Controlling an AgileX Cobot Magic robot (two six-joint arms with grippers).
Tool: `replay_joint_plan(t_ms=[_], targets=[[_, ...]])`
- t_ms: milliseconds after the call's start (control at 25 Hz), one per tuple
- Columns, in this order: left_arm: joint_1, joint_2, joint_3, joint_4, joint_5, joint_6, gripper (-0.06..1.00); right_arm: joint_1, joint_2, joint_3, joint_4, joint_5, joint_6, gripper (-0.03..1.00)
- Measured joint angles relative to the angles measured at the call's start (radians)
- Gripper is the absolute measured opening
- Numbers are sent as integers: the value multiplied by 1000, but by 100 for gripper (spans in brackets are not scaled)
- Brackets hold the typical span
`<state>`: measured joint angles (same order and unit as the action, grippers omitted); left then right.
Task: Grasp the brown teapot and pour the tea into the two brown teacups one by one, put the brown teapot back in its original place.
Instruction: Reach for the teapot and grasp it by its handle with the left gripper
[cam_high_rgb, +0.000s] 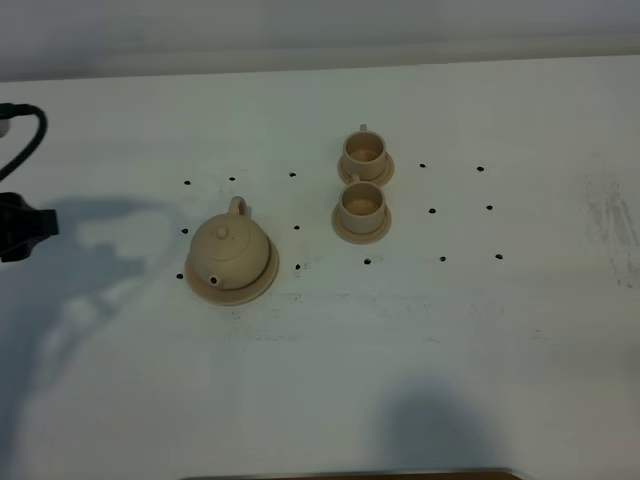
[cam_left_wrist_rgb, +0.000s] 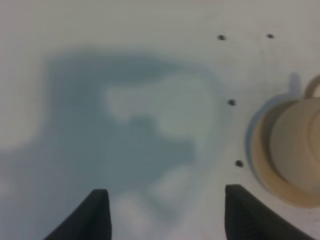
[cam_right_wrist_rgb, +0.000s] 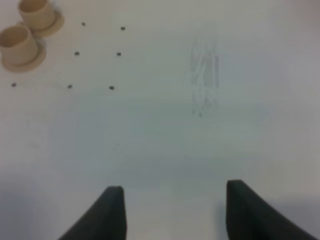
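Observation:
The brown teapot (cam_high_rgb: 232, 250) stands with its lid on, on its wide round saucer (cam_high_rgb: 262, 288), the original place, left of the middle. It also shows at the edge of the left wrist view (cam_left_wrist_rgb: 300, 145) on the saucer (cam_left_wrist_rgb: 257, 150). The two brown teacups (cam_high_rgb: 363, 150) (cam_high_rgb: 361, 203) stand on small saucers, one behind the other, right of the teapot. My left gripper (cam_left_wrist_rgb: 167, 215) is open and empty above the table, well to the left of the teapot. My right gripper (cam_right_wrist_rgb: 175, 215) is open and empty, far from the cups (cam_right_wrist_rgb: 19, 42) (cam_right_wrist_rgb: 35, 12).
The white table (cam_high_rgb: 450, 330) bears a grid of small black dots (cam_high_rgb: 431, 211) around the teapot and cups. A black part of the left arm (cam_high_rgb: 15, 228) and its cable show at the left edge. Faint scuff marks (cam_high_rgb: 610, 220) lie at the right.

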<state>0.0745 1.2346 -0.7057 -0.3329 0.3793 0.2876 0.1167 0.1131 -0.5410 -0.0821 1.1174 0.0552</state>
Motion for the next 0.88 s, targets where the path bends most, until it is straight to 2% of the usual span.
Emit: replay_joint_plan(t_ms=[200, 480, 640, 880], targets=[[-31, 64, -57, -9, 5, 22, 56, 1, -41, 17, -1, -1, 10, 43], [-32, 147, -131, -11, 9, 25, 56, 1, -99, 21, -2, -1, 10, 36], [-32, 175, -159, -51, 8, 36, 56, 1, -100, 21, -4, -1, 10, 32], [-39, 207, -190, -144, 0, 121, 56, 1, -100, 21, -5, -1, 10, 31]])
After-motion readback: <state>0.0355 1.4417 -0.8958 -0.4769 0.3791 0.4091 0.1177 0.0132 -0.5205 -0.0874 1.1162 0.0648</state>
